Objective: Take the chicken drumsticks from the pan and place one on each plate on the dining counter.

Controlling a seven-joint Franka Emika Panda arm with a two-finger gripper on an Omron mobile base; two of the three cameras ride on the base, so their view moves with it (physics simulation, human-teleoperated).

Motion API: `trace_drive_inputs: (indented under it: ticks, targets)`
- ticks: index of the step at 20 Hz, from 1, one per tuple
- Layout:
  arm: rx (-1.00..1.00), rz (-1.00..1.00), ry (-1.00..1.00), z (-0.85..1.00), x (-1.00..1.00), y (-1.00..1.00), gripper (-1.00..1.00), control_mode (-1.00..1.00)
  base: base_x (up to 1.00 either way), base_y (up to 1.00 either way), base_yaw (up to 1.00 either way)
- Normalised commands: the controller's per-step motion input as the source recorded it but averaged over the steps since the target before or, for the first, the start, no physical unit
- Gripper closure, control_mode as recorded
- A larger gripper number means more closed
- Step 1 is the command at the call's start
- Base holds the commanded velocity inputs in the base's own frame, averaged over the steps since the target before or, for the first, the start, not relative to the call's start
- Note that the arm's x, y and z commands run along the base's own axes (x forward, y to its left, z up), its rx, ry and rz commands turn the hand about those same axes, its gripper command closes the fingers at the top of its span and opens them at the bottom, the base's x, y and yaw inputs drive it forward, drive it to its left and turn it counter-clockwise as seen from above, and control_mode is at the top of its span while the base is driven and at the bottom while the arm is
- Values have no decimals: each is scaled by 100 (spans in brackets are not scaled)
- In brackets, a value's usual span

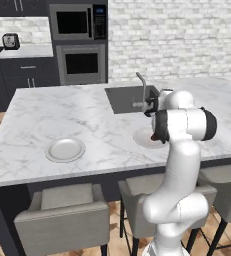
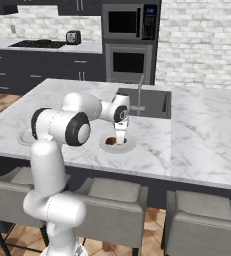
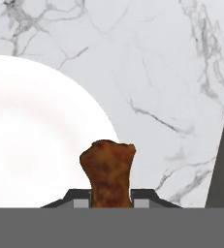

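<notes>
A glossy brown chicken drumstick stands between my fingertips, and my gripper is shut on it. It hangs low over the right edge of a white plate on the dining counter. In the right base view my gripper points down at this plate, near the counter's front edge, with the drumstick just over it. A second plate, bare, lies farther left on the dining counter. My arm covers the right part of the near plate in the left base view. The pan is out of view.
An inset sink with a tap lies just behind the near plate. Grey stools stand under the counter's front edge. A far worktop holds a black stove and a toaster.
</notes>
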Motion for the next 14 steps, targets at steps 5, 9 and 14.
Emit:
trace_drive_inputs:
  ticks: [5,9,14]
  targets:
    - [-5,0,-14,-71,33,0,100,-100,0,0,0]
    - [-1,0,-11,-44,33,0,100,-100,0,0,0]
    - [0,0,-10,-5,25,-4,100,-100,0,0,0]
